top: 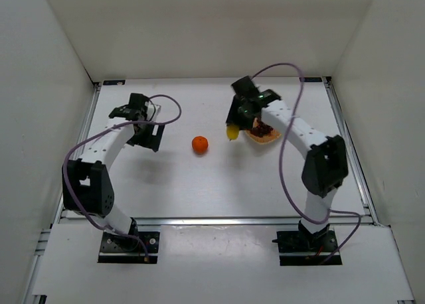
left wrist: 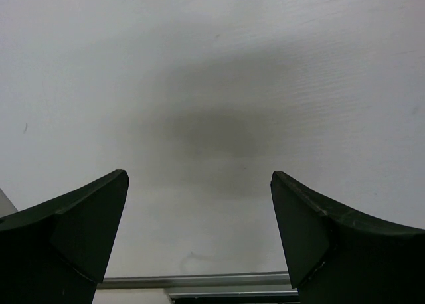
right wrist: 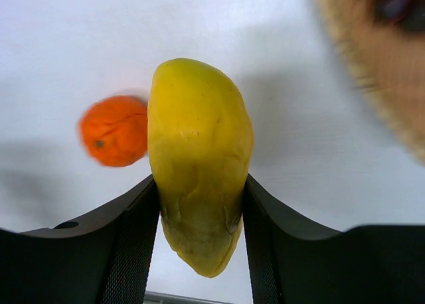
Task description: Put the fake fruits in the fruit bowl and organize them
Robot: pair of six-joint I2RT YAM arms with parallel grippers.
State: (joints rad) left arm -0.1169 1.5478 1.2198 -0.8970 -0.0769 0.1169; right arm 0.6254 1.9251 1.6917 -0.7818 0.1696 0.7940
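A: Seeing the lemon [right wrist: 199, 164] clamped in the right gripper [right wrist: 199, 181]? Smooth, waxy-looking yellow skin, a bit dimpled near the narrow end. Oblong, fatter at the far end.

B: Yep, pinched on both flanks by the black fingers [right wrist: 126, 237]. Runs lengthwise in line with them, rounded end poking out past the tips, tapered end tucked back toward the camera. From above, sits just left of the fruit bowl [top: 271, 141], over the white surface [top: 199, 184].

A: And that bowl? Looks like tan woven wicker, shallow, coarse weave at the rim. Blurry in the wrist view though.

B: Has the grape bunch [top: 263, 127] lying in it, dark purple-red and knobbly. Then the orange ball [top: 200, 144] out on the surface, round with pebbly skin, left of the lemon and apart from the bowl.

A: What about the left gripper [left wrist: 199, 174]?

B: Spread wide, nothing between the jaws, only bare surface underneath. Sits over on the left side, well apart from all the fruit.
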